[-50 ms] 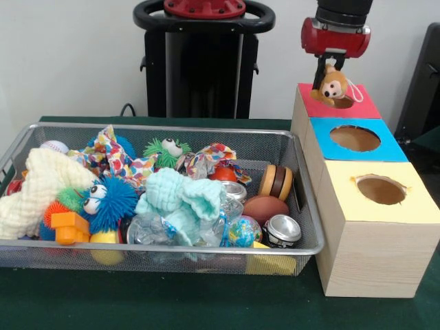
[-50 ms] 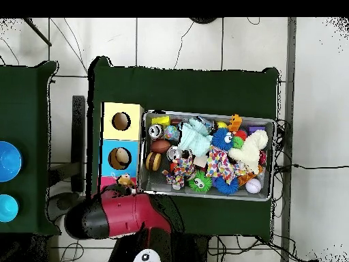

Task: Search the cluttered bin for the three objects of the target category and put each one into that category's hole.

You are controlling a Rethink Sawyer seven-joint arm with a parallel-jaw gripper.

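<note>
Holding a plush monkey point(image 1: 334, 87) clamped in the gripper point(image 1: 330, 77), hovering over the red box's hole point(image 1: 342, 103) at the bin's point(image 1: 302, 206) two o'clock; probably needing lowering, then releasing.

The red and black arm point(image 1: 337, 27) comes down from above, wrist vertical. Its gripper point(image 1: 331, 77) points straight down, fingers closed around a small stuffed monkey point(image 1: 334, 87), which hangs just below the wrist.
</note>
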